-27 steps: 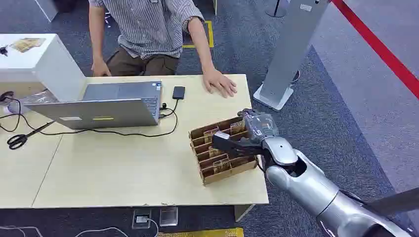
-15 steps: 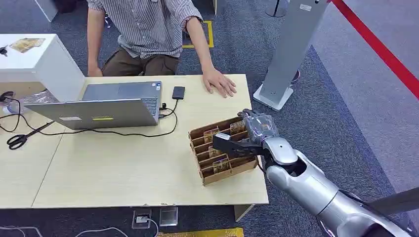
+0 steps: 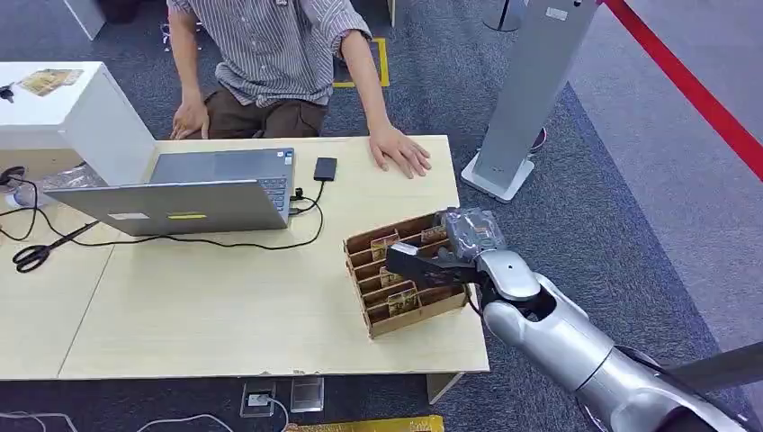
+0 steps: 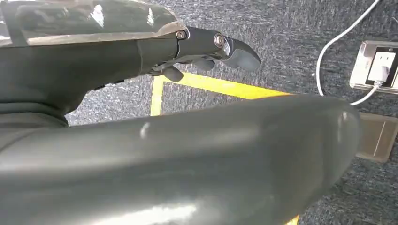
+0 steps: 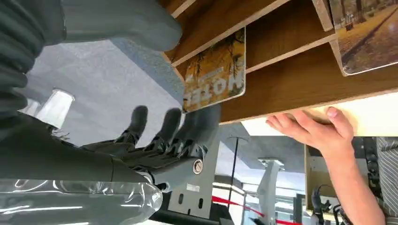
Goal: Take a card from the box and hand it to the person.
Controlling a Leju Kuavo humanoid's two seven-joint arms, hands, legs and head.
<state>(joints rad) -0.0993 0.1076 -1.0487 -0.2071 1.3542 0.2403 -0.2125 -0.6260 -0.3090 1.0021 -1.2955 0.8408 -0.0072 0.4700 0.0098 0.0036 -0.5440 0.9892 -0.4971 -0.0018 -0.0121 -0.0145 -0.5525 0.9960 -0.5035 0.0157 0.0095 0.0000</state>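
Silver-armed right hand (image 3: 447,255) reaches over the wooden box (image 3: 405,275) at five o'clock on the counter (image 3: 225,306). In the wrist view its thumb and dark fingers (image 5: 167,126) bracket the edge of a yellow card (image 5: 216,70) standing in a slot; whether they pinch it, I cannot tell. To do well, close firmly on that one card and lift straight out. Its print appears to read "HOTEL". A person's hand (image 3: 400,148) rests at one o'clock.

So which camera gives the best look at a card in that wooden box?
The right wrist view: a card shows close, its yellow print readable, in the box. The head view shows small cards. The left wrist view looks at floor.
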